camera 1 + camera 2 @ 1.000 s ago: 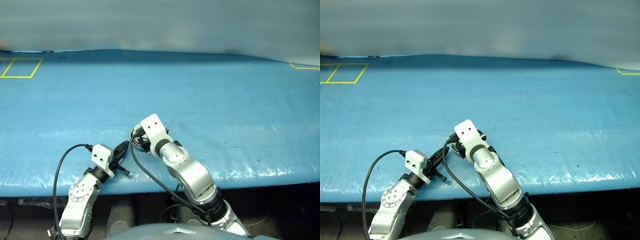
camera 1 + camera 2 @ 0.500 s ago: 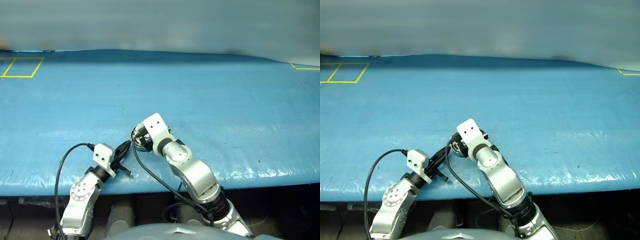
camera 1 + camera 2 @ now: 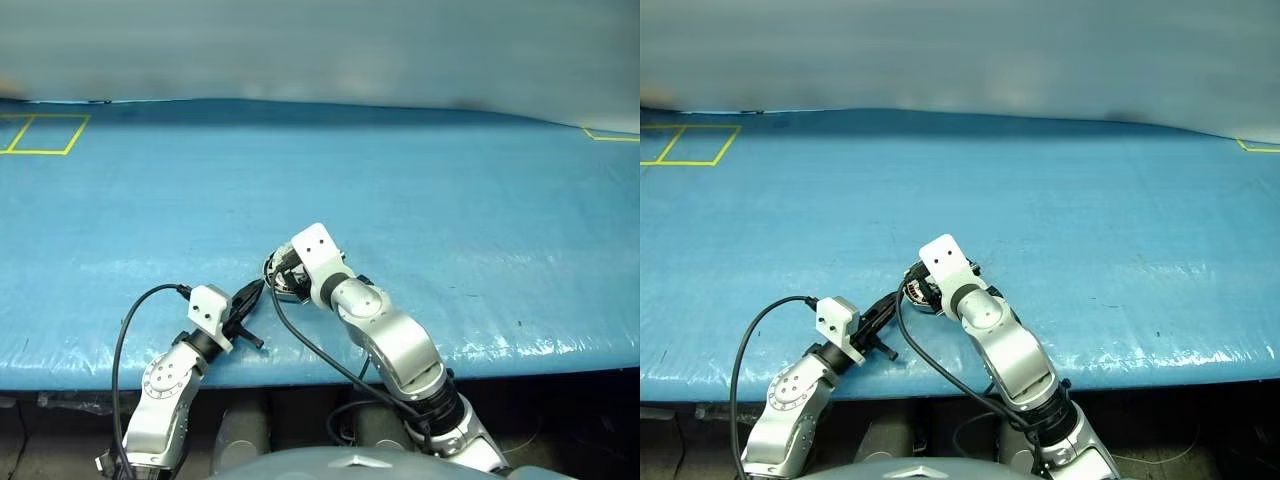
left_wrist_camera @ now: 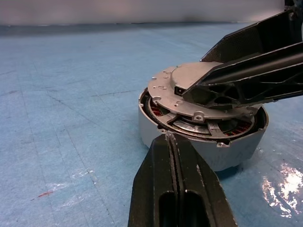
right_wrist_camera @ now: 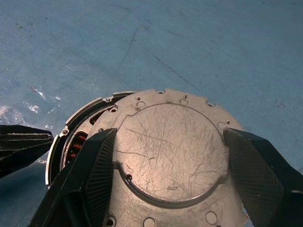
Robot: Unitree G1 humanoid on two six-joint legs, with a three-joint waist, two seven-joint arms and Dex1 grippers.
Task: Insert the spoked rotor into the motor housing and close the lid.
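The motor housing (image 4: 147, 131), a grey cup with copper windings, stands near the table's front edge. Its lid (image 5: 166, 147) lies tilted over it, a gap left on one side. Through that gap the spoked rotor (image 4: 188, 126) shows as a dark ring with silvery spokes, inside the cup. My right gripper (image 5: 170, 137) holds the lid, its fingers (image 4: 222, 78) closed on both sides of the lid's raised round middle. My left gripper (image 4: 169, 138) is shut and empty, its tips against the housing's rim on the near left side.
The blue table (image 3: 450, 200) stretches far ahead and to both sides. Yellow tape squares (image 3: 45, 135) mark its far left corner, and another mark (image 3: 610, 133) the far right. The front edge runs nearer to me than the housing. A black cable (image 3: 130, 320) loops from the left wrist.
My right elbow has swung slightly to the right while its gripper stays over the lid. The left gripper and the housing have not moved.
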